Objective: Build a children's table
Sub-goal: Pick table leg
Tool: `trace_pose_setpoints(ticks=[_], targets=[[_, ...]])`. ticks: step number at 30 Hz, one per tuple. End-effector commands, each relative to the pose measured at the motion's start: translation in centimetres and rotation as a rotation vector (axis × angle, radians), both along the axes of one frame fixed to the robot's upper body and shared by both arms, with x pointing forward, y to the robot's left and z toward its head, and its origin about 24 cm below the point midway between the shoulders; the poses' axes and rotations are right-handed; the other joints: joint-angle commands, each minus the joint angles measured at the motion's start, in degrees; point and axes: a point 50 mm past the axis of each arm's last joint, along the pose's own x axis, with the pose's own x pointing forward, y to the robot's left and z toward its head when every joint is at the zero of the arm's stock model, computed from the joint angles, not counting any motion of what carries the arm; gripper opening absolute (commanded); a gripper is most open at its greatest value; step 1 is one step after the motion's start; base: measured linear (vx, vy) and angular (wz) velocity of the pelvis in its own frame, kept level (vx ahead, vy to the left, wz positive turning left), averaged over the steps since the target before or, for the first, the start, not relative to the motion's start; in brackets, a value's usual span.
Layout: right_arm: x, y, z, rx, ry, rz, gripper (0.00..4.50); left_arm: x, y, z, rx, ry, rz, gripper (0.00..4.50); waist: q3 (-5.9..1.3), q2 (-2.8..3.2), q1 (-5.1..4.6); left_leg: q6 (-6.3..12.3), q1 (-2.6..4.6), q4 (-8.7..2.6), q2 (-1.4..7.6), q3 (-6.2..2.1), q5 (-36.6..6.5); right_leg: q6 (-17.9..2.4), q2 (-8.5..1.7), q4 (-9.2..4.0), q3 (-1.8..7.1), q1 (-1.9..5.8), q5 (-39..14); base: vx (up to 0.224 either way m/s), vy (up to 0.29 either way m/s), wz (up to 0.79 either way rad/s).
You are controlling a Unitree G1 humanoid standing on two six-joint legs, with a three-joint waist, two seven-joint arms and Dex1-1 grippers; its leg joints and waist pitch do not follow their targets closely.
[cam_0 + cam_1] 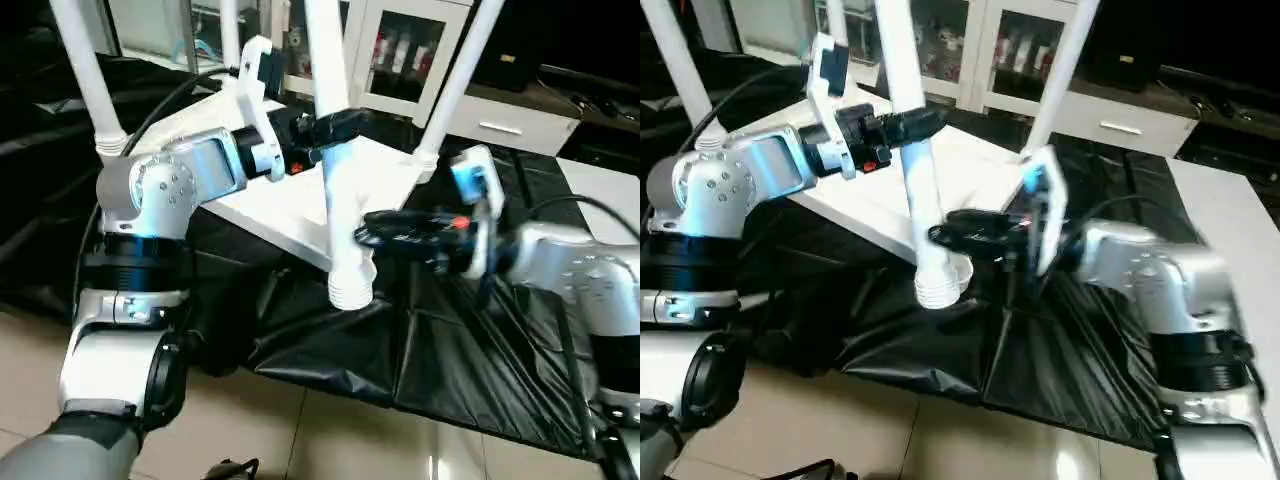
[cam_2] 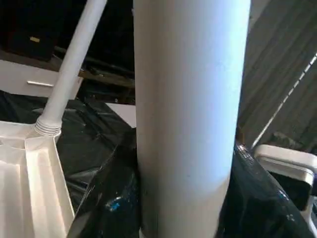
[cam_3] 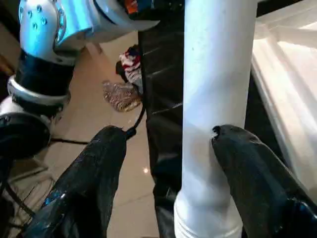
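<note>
The tabletop [image 1: 300, 205] lies upside down on the black-covered surface [image 1: 450, 340], ribbed underside up, with three legs already standing in its corner sockets: one at the far left [image 1: 90, 75], one at the back [image 1: 229, 30] and one at the right [image 1: 455, 85]. The step in hand looks like fitting the fourth leg [image 1: 338, 180], which is held upright over the near edge of the tabletop, its ribbed end [image 1: 350, 290] hanging low at the front, apparently not yet seated in any socket. The left gripper [image 1: 335, 127] is closed around this leg partway up its shaft. The right gripper [image 1: 385, 235] reaches in lower down, near the ribbed end; in the right wrist view one finger [image 3: 247, 173] touches the tube while the other [image 3: 94, 173] stands clear of it, so its jaws are open around the leg, not clamped. The next move, as I judge it, calls for the right gripper to close on the leg, then for both arms to bring the ribbed end over the free corner socket and press or twist it home. That socket is hard to find: the leg and both arms cover the near corner of the tabletop. The three fitted legs are cut off at the top, and the left gripper's fingertips lie hidden behind the tube in its own wrist view.
</note>
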Motion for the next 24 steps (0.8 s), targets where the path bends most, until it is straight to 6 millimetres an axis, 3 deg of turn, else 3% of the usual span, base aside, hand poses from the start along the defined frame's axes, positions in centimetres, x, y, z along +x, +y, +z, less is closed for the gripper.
trace_pose_setpoints(ticks=[1,5,12,24], targets=[[0.2,0.5,-0.6,-0.075,0.012,0.008,3.15,-1.3,-1.5,1.3,-0.058,-0.064,-0.167,1.75,-4.35,0.83,0.18,-3.56,1.21,-4.10,1.13,-0.31,-9.38,-10.50,-4.26,-3.72,2.01,3.10,-8.50,0.000,0.000,0.00],[0.2,0.9,-1.2,-0.123,0.008,0.017,3.15,-2.1,-1.6,1.3,-0.054,-0.092,-0.238,1.75,-4.40,0.83,0.50,-4.16,1.41,-4.01,1.27,-0.16,-9.54,-11.64,-4.29,-3.43,2.06,2.91,-6.65,0.000,0.000,0.00],[0.3,1.0,-1.0,-0.113,0.008,0.034,3.15,-2.2,-1.4,1.6,-0.072,-0.094,-0.267,1.75,-4.36,0.82,1.03,-4.03,1.23,-4.09,1.17,-0.24,-10.37,-9.75,-4.33,-3.69,2.12,3.08,-8.90,0.000,0.000,0.00],[0.3,0.9,-0.6,-0.113,0.002,0.064,3.15,-2.6,-1.6,1.3,-0.046,-0.100,-0.312,1.75,-4.45,0.89,1.08,-3.99,1.24,-4.04,1.16,-0.24,-9.87,-10.33,-4.25,-3.45,2.08,3.12,-7.22,0.000,0.000,0.00]])
